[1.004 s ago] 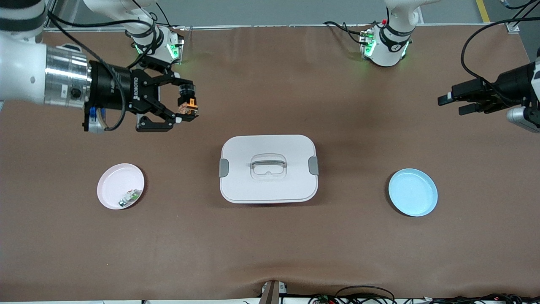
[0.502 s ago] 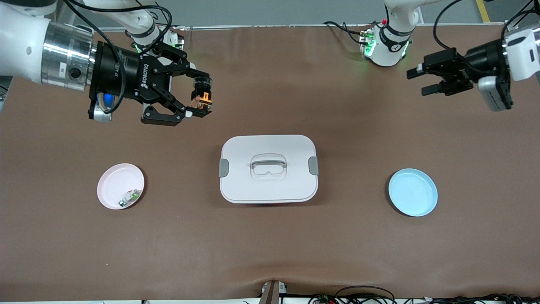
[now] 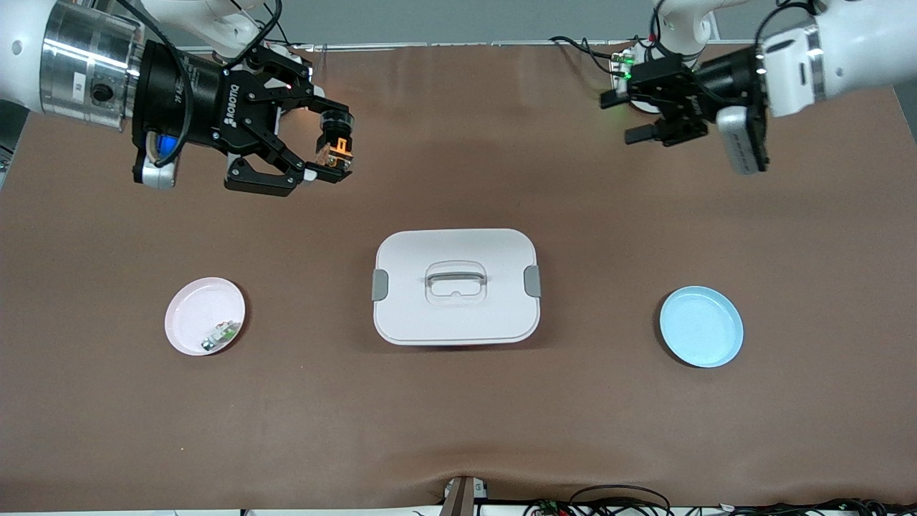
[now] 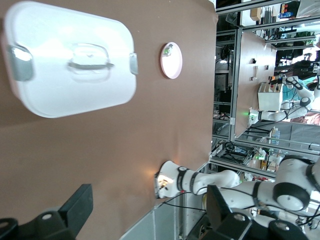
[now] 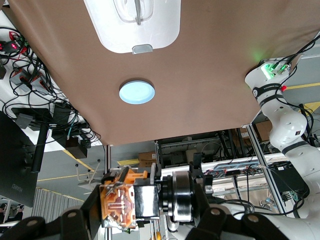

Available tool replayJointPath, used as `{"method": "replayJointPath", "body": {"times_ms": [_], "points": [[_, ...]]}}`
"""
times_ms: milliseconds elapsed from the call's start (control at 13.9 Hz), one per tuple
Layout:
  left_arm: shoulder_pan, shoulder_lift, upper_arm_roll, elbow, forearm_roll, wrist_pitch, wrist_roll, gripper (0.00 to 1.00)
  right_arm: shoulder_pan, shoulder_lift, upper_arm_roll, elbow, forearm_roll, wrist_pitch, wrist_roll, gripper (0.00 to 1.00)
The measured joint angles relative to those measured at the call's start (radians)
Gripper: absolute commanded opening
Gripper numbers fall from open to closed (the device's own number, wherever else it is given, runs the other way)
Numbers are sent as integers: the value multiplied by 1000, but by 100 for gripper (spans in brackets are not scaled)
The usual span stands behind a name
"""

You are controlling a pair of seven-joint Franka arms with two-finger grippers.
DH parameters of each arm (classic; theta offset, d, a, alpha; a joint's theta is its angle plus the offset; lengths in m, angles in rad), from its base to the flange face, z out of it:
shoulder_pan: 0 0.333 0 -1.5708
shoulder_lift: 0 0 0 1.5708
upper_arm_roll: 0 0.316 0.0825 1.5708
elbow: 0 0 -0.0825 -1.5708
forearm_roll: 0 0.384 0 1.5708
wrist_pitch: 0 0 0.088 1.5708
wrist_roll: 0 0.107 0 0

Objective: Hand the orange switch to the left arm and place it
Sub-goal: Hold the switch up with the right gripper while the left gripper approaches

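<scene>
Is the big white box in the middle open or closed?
Closed. The white box has its lid seated flat, with both grey latches down at its sides and the handle lying in its recess.

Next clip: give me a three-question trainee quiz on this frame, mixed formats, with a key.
1. True or false: the right gripper is shut on the orange switch.
2. The left gripper, up near its own base, is: A) open and empty B) shut on the switch C) resting on the box.
3. Fill in: the small white-and-green part lies in the ____ plate.

Key: 1 true; 2 A; 3 pink.
</scene>
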Motion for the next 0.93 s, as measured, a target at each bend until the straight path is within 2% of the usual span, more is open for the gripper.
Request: {"method": "replayJointPath", "body": {"times_ms": [430, 932], "points": [[-1, 22, -113, 181, -1, 86, -304, 100, 0, 0, 0, 0, 0, 0, 0, 0], [-3, 71, -328, 222, 25, 397, -487, 100, 1, 0, 0, 0, 0, -3, 0, 0]]}}
